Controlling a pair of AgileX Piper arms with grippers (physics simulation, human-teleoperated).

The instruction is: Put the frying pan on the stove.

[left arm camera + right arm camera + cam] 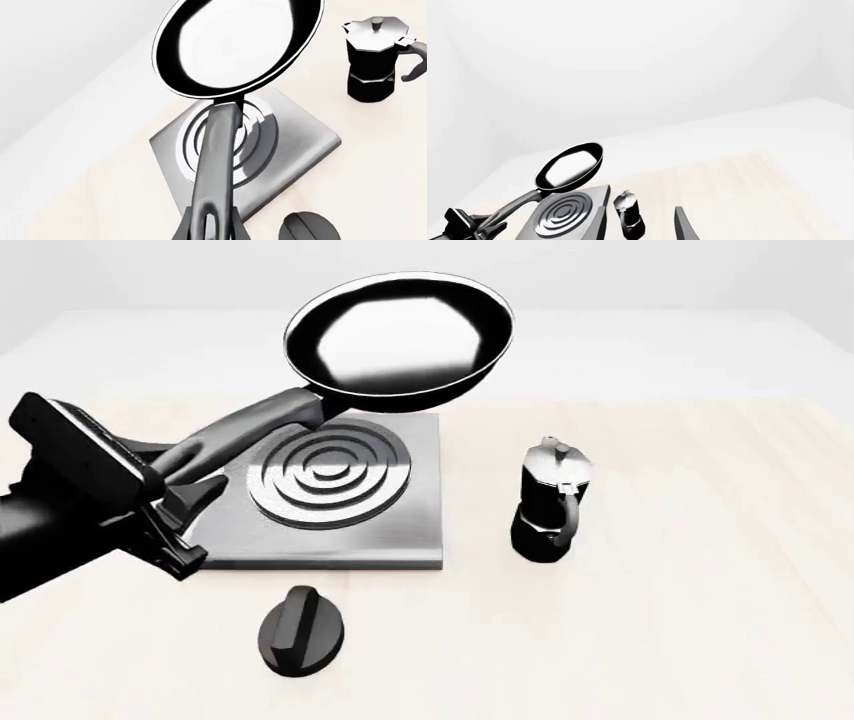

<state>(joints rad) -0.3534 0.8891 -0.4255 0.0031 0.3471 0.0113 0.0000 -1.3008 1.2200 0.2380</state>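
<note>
The frying pan (400, 340) is a glossy black round pan held in the air, tilted, over the far edge of the stove (400, 530). My left gripper (180, 490) is shut on the far end of its long grey handle (247, 425), near the stove's left side. In the left wrist view the pan (240, 45) hangs above the grey slab with silver rings (300, 145), with the fingers (235, 225) clamped beside the handle's hole. The right wrist view shows the pan (570, 167) and stove (594, 215) from afar. Of my right gripper only two dark fingers show.
A black-and-silver moka pot (547, 505) stands on the table just right of the stove. A small black oval knob (304, 632) lies in front of the stove, near the table's front edge. The light wooden tabletop (707, 580) stretches to the right.
</note>
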